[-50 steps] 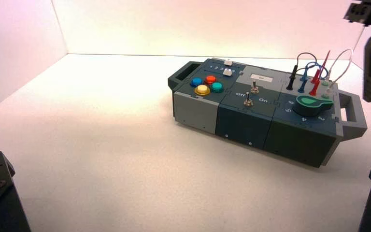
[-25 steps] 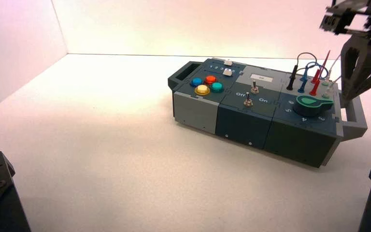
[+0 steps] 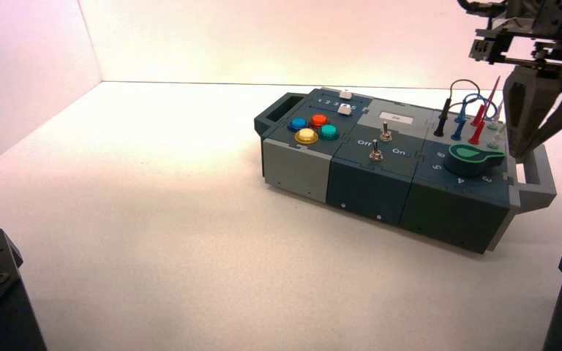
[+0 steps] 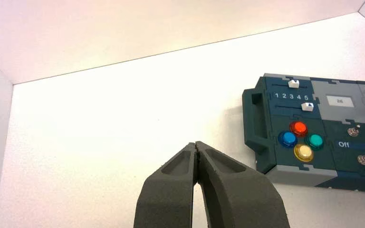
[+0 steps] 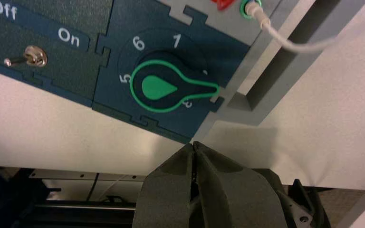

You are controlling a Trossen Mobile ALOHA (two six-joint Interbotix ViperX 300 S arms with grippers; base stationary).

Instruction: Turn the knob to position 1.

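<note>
High view: right tool (image 3: pixel 528 155) hangs just beside the knob (image 3: pixel 470 156).

Right gripper (image 3: pixel 533 150): dark grey, matte; two broad tapering fingers (image 5: pixel 171 190) with shallow recessed panels. Black bracketed wrist housing above, small screws and thin cables. Left gripper (image 4: pixel 197 145): identical grey tapering fingers (image 4: pixel 171 190), recessed panels, tips meeting.

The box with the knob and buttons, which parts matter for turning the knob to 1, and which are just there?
For the job:
- knob, pointer aimed away from the 1
- digit 1 on the curved ring
- right gripper, above the box's right end, jaws shut

Not needed:
- push buttons
- sliders
- toggle switches
- wires
- left gripper, away from the box, shut
</note>
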